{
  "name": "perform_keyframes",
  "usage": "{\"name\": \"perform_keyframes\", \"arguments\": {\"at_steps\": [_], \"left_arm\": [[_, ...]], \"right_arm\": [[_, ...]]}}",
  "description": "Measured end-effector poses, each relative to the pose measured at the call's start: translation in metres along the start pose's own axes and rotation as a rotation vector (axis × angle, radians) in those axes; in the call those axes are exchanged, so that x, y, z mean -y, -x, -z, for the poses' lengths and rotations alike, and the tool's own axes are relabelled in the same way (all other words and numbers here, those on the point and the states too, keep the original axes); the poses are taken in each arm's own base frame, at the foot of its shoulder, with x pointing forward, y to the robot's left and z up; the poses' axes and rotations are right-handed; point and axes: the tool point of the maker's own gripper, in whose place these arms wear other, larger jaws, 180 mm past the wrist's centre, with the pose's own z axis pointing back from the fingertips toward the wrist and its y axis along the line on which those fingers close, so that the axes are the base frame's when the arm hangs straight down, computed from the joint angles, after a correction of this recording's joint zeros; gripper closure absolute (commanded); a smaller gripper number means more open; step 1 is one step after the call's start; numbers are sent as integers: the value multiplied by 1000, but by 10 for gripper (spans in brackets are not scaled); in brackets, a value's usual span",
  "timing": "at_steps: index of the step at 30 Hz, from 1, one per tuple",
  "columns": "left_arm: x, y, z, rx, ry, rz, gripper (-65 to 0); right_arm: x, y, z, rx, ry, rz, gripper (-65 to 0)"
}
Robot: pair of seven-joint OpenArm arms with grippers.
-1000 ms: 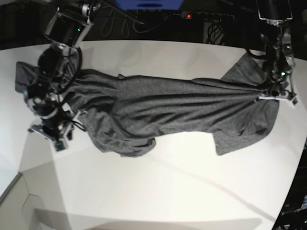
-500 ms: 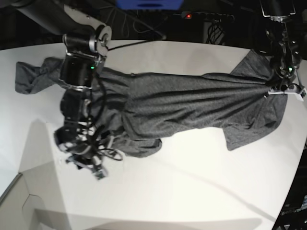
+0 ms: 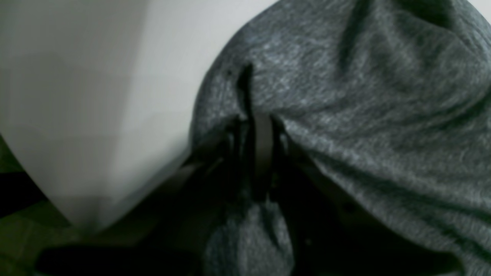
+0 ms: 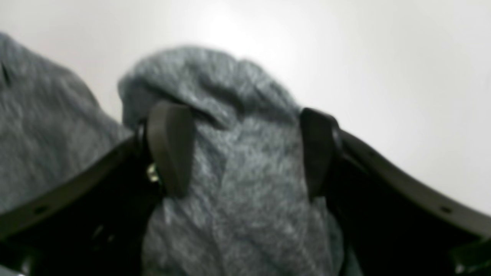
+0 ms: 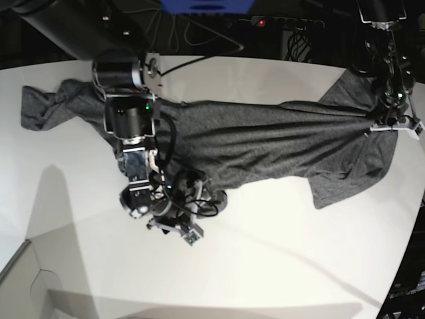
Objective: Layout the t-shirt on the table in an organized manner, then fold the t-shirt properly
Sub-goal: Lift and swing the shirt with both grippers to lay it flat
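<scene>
Heather-grey jersey stretched in long creases across your smooth white table (image 5: 265,259).

Your left gripper (image 3: 256,153) is clenched on the t-shirt (image 5: 265,143) at the table's far side; your right gripper (image 4: 245,149) stands spread around a soft bunched fold.

A blue object (image 5: 207,6) sits beyond the far edge; a red light (image 5: 261,22) glows among dark cables (image 5: 299,41).

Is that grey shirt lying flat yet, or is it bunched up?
Bunched. The t-shirt is pulled into long creases across the table, one end twisted and its lower edge crumpled.
</scene>
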Motion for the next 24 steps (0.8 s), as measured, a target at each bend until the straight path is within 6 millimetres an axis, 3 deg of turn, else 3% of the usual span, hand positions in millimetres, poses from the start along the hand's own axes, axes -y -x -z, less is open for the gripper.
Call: {"name": "perform_keyframes", "arguments": {"at_steps": [2, 4, 6, 7, 10, 12, 17, 20, 22, 24], "left_arm": [[0, 0, 0, 0, 0, 0, -66], [0, 0, 0, 0, 0, 0, -66], [0, 0, 0, 0, 0, 0, -66], [0, 0, 0, -1, -1, 0, -66], [-1, 1, 0, -2, -2, 0, -66], [0, 1, 0, -2, -1, -2, -66], [2, 0, 1, -4, 3, -6, -66], [5, 0, 1, -3, 10, -12, -66], [5, 1, 0, -5, 12, -15, -66], [8, -2, 1, -7, 17, -20, -66]], "right_arm": [[2, -1, -1, 3, 2, 0, -365], [5, 0, -2, -2, 7, -1, -224], [11, 2, -4, -7, 18, -4, -35], [15, 4, -5, -9, 24, -5, 0], [26, 6, -12, -16, 55, -18, 0], [47, -5, -30, 33, 127, -29, 0], [123, -53, -131, 240, 427, 19, 0], [140, -73, -192, 353, 567, 24, 0], [139, -58, -216, 344, 630, 34, 0], [133, -27, -229, 285, 673, 39, 0]]}}
